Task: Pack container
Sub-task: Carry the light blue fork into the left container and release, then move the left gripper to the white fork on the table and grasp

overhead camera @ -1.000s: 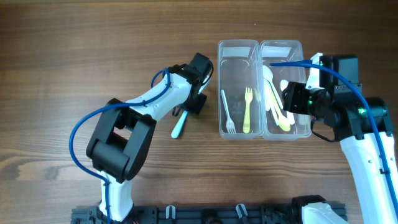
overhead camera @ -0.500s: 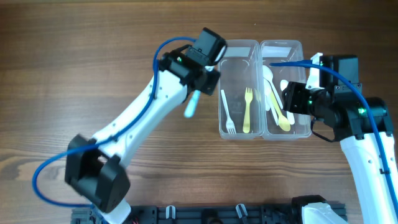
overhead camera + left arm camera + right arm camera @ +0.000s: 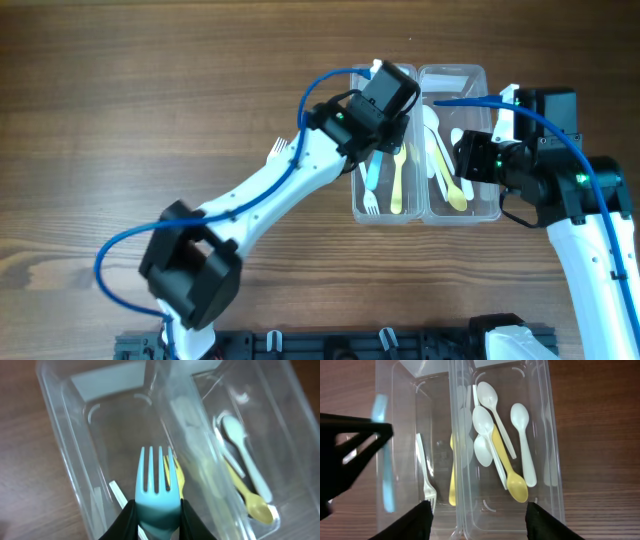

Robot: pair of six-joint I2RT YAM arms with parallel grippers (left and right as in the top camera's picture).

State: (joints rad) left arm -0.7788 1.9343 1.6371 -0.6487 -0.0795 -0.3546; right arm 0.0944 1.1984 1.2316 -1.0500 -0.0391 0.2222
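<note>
Two clear plastic containers stand side by side. The left container (image 3: pixel 357 140) holds a white fork (image 3: pixel 366 185) and a yellow fork (image 3: pixel 398 180). The right container (image 3: pixel 480 140) holds white spoons (image 3: pixel 485 425) and a yellow spoon (image 3: pixel 512 477). My left gripper (image 3: pixel 372 160) is shut on a light blue fork (image 3: pixel 156 492) and holds it over the left container, tines forward. The blue fork also shows in the right wrist view (image 3: pixel 384 460). My right gripper (image 3: pixel 477 517) is open and empty, hovering above the right container.
The wooden table (image 3: pixel 120 110) surrounds the containers. My left arm (image 3: pixel 270 190) stretches diagonally from the front left to the containers.
My left gripper has lifted the blue fork off the table and carried it right, over the left container. The right arm has not moved.
</note>
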